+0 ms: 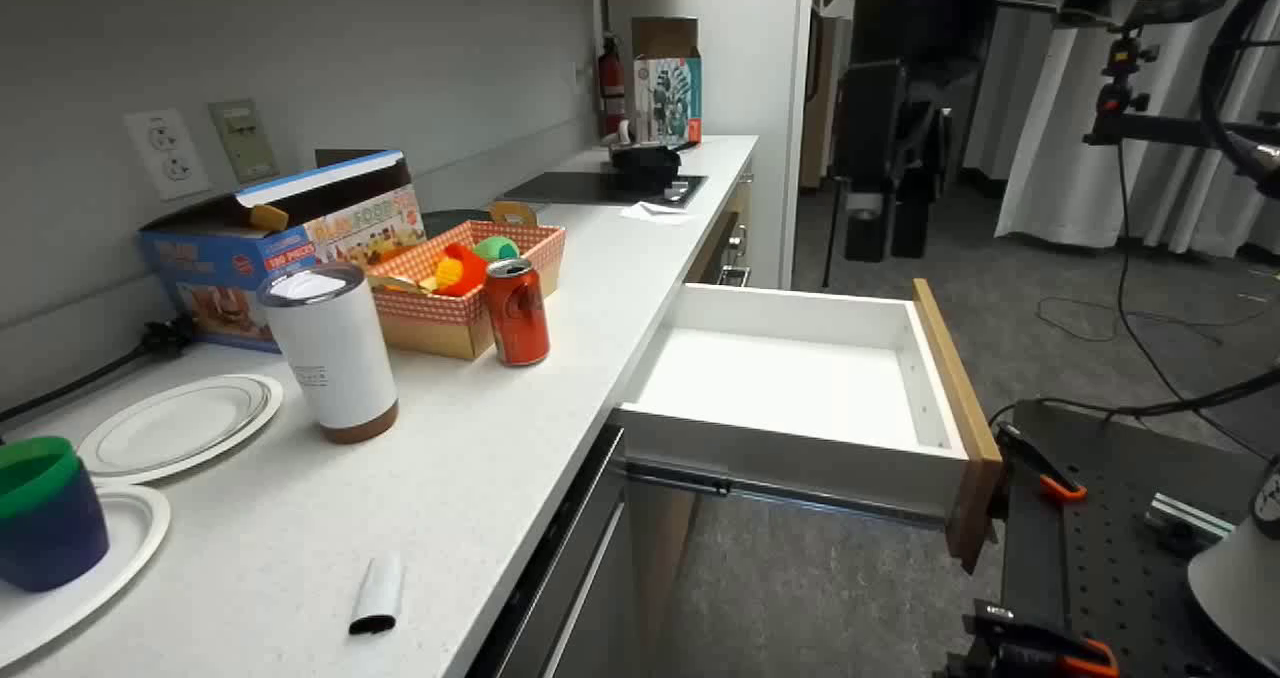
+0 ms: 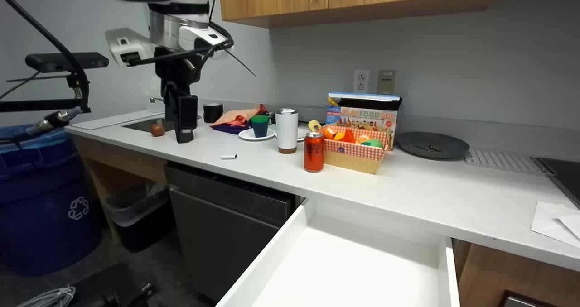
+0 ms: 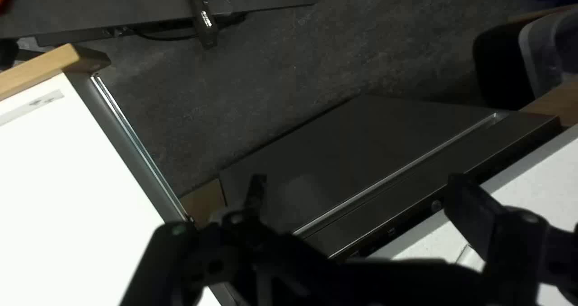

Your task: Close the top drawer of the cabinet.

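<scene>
The long cabinet (image 2: 498, 271) runs along the wall (image 1: 450, 58), white tabletop (image 1: 540, 438) above its tan wood. The top drawer (image 1: 780, 378) juts well out from it over the floor (image 1: 820, 578): in an exterior view it lies at 4 o'clock, in the wrist view at about 9. I'd say little or none of the closing is done. The tan front panel (image 1: 958, 388) stands well apart from the cabinet's face, and a metal rail (image 1: 820, 503) shows bare beneath the drawer's side. The claw (image 1: 889, 243) hangs in mid-air at 1 o'clock from the drawer in an exterior view, touching no part of it, its fingers (image 1: 863, 233) apart with nothing seen between. So what is left, to my mind, is nearly everything: bring the claw round to the panel's outer face, then push, in the wrist view towards 5 o'clock, until the panel sits flush. A red soda can (image 1: 517, 311) stands upright on the tabletop, no part of this.
</scene>
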Available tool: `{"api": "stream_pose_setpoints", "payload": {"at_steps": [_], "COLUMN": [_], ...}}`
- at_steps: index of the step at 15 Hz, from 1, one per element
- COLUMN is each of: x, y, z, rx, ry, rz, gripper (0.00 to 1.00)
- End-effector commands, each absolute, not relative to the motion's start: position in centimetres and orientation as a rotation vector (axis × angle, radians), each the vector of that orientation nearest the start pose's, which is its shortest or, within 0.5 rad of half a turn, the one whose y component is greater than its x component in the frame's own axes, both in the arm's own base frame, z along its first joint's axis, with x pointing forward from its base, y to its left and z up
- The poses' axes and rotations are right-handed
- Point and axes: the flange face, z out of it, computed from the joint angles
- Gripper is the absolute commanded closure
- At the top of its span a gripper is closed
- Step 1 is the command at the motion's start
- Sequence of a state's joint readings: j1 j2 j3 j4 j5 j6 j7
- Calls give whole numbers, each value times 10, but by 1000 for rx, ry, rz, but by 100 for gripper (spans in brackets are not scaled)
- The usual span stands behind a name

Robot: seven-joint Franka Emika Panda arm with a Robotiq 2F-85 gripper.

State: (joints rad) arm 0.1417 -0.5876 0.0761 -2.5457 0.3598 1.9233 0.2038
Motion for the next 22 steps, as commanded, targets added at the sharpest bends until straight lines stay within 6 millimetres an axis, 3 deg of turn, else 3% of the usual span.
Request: {"api": "stream_pose_setpoints", "payload": {"at_steps": [1,11,22], "x": [353,353,359], "y": [104,104,90], "z": [466,466,468], "rx": [-2852,-2852,-3132], "ry": [186,186,90], "rz": [133,133,-44], "gripper": [0,0,0]}}
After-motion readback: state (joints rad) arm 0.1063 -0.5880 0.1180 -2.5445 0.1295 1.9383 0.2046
